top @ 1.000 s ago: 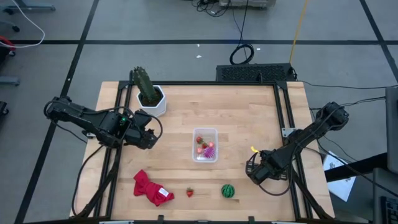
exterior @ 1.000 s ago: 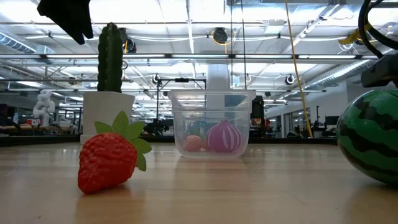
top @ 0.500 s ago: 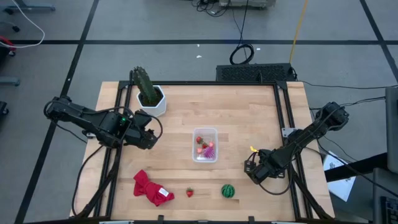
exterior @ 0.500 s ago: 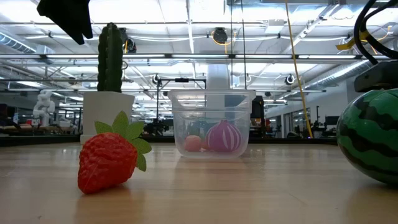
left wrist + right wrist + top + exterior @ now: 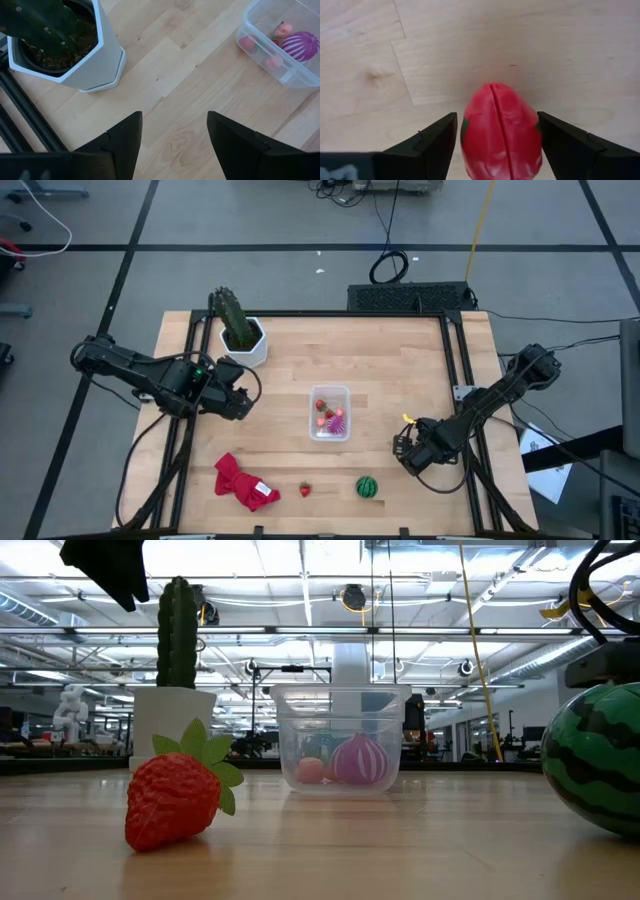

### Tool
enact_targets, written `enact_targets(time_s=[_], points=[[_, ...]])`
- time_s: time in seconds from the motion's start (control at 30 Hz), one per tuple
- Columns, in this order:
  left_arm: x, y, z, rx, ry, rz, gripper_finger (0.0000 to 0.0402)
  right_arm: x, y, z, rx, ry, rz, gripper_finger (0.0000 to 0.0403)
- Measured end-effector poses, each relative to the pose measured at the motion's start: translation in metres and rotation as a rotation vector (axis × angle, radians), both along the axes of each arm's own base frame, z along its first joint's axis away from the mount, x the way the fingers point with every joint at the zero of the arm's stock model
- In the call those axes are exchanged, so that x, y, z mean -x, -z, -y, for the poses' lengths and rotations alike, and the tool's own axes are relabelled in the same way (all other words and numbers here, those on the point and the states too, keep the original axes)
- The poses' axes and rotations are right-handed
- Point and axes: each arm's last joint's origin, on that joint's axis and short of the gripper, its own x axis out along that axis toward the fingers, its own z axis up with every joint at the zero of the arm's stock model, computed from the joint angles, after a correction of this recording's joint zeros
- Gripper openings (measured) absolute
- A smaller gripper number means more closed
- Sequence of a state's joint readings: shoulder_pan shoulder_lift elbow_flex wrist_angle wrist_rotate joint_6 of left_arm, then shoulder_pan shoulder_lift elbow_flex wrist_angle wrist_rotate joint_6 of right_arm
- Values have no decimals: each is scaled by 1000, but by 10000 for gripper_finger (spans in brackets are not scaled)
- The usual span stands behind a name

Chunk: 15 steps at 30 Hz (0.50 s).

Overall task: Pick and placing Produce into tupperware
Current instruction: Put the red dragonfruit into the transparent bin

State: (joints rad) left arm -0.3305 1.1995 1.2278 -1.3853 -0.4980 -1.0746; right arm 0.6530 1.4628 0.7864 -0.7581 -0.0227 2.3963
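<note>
Lying at the wooden surface's [image 5: 400, 360] six o'clock edge: a small red strawberry [image 5: 305, 489] and green striped watermelon ball [image 5: 368, 486]. Right end effector [image 5: 495, 142], four o'clock, is open around a red toy piece [image 5: 501, 132]. Centre, the clear plastic tub [image 5: 330, 412] holds red pieces and a purple striped ball [image 5: 338, 420]. Left end effector [image 5: 172, 132], nine o'clock, is spread, empty.

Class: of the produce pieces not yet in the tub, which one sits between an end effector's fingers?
The smooth red piece between the right end effector's fingers; the strawberry and watermelon ball lie on the table apart from it.

Cactus [image 5: 231, 312] in white hexagonal pot [image 5: 245, 344] at table's far-left corner; crumpled red cloth [image 5: 240, 481] near front edge.
</note>
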Motion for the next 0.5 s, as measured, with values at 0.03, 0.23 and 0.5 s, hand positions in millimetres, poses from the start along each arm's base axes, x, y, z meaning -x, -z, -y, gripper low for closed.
enact_targets(time_s=[0.03, 0.23, 0.5], points=[[0, 0, 0, 0, 1, -1, 230, 0, 0, 0, 1, 0, -1, 263], [0, 0, 0, -1, 1, -1, 230, 0, 0, 0, 2, 0, -1, 263], [0, 0, 0, -1, 1, 0, 230, 2, 0, 1, 13, 0, -16, 263]])
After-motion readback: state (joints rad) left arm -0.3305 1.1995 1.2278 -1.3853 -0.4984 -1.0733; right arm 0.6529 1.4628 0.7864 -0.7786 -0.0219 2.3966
